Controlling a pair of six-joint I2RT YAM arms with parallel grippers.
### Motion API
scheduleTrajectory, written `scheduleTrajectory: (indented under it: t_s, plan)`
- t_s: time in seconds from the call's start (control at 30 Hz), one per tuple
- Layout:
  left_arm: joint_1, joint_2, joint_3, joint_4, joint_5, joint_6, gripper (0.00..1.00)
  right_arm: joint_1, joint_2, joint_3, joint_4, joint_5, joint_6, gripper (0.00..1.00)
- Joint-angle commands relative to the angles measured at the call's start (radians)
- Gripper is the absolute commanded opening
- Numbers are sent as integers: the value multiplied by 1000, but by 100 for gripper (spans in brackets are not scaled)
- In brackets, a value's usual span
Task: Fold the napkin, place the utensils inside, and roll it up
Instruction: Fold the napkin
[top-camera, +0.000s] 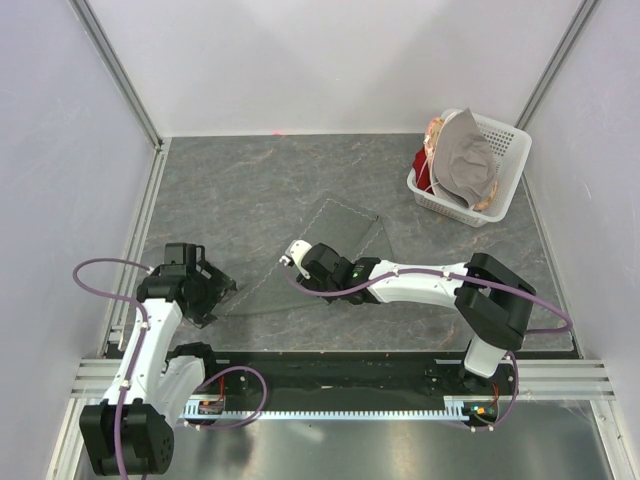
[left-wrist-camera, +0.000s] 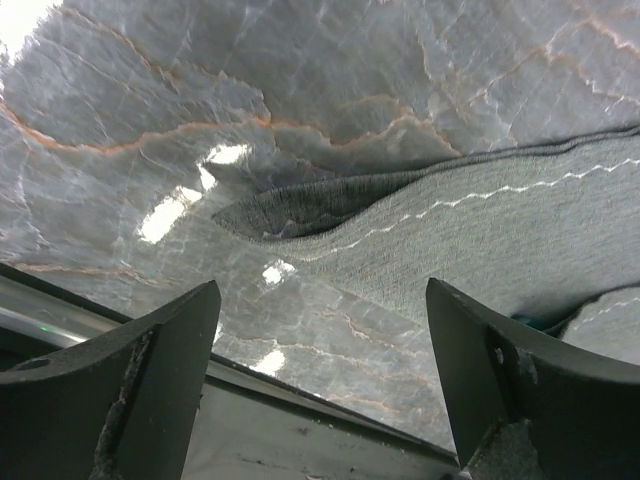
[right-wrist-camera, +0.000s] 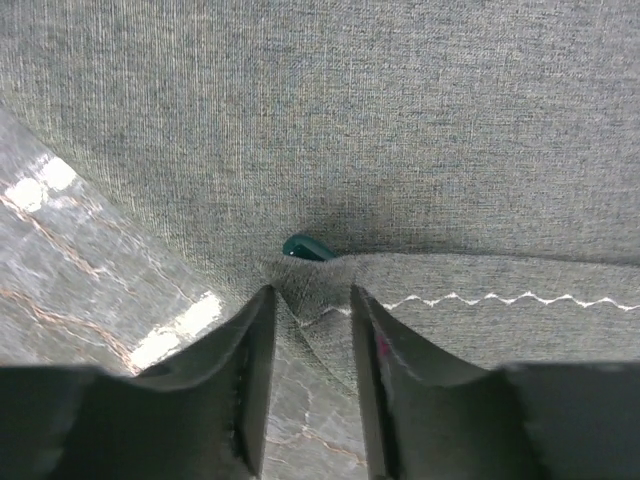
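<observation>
The dark grey-green napkin (top-camera: 340, 228) lies folded flat in the middle of the table. In the right wrist view the napkin (right-wrist-camera: 350, 120) fills most of the frame. Its light zigzag hem runs along the near folded edge. Only the teal handle tip of the spoon (right-wrist-camera: 305, 247) peeks from under that fold; the gold bowl is hidden. My right gripper (top-camera: 296, 262) (right-wrist-camera: 312, 300) sits at the napkin's near edge, jaws about a third open and opening, letting go of the cloth's folded corner. My left gripper (top-camera: 205, 290) (left-wrist-camera: 320, 335) is wide open and empty, just off the napkin's left corner (left-wrist-camera: 480, 230).
A white basket (top-camera: 512, 140) stands at the back right with a pale grey-beige cloth (top-camera: 465, 160) and a red item (top-camera: 422, 165) in it. The table's metal front rail (left-wrist-camera: 300, 430) runs close under my left gripper. White walls enclose the table.
</observation>
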Motion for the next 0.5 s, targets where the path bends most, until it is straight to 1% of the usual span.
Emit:
scheduleTrajectory:
  t_s: [0.0,0.1,0.2,0.43,0.47]
  plan:
    - [7,-8,-10,-4,40,-56,88,1,-40,18,36,0,33,51]
    - [5,-18,-35,-3,46,-82,84,-1,-59,18,44,0,49,56]
    - [5,-12,-39,0,35,-105,80,-12,-85,20,50,-12,90,58]
    - [5,-16,-61,25,-15,-165,72,-108,-175,-31,104,-109,191,59]
    - [5,-21,-64,26,-43,-183,70,-121,-184,-37,107,-115,202,59]
